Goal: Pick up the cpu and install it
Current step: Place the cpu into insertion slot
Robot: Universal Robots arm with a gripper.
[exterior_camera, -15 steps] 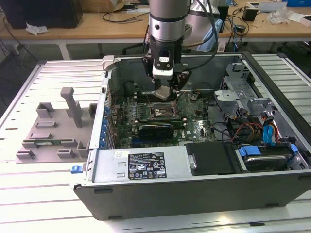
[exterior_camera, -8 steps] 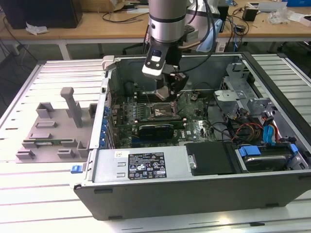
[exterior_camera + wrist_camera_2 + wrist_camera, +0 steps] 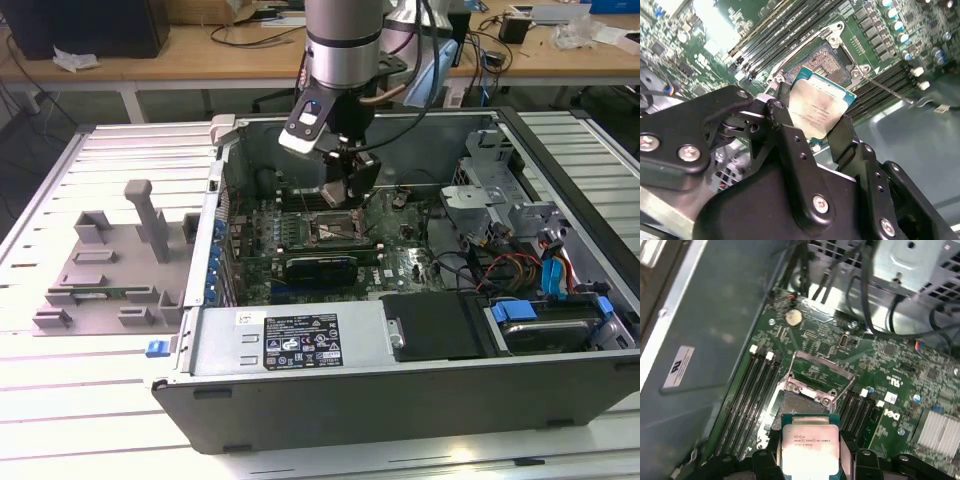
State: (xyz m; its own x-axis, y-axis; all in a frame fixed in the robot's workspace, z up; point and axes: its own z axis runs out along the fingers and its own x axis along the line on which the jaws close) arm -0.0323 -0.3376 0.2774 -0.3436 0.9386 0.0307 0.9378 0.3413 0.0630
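Note:
The cpu (image 3: 819, 107), a small flat square with a silver top and green rim, is clamped by two edges between my gripper's (image 3: 815, 116) black fingers (image 3: 783, 107). It hangs tilted a little above the motherboard's open socket (image 3: 824, 61). In the first wrist view the cpu (image 3: 810, 446) sits just short of the socket (image 3: 799, 404), whose metal load frame (image 3: 821, 371) is swung up. In the exterior view my gripper (image 3: 347, 190) reaches down into the open computer case, right over the socket (image 3: 335, 229).
The open case (image 3: 400, 390) lies on a white slatted table (image 3: 90, 420). Memory slots (image 3: 752, 390) flank the socket. A drive cage (image 3: 490, 190) and coloured cables (image 3: 545, 275) fill the case's right side in the exterior view. A grey fixture tray (image 3: 110, 270) lies outside it on the left.

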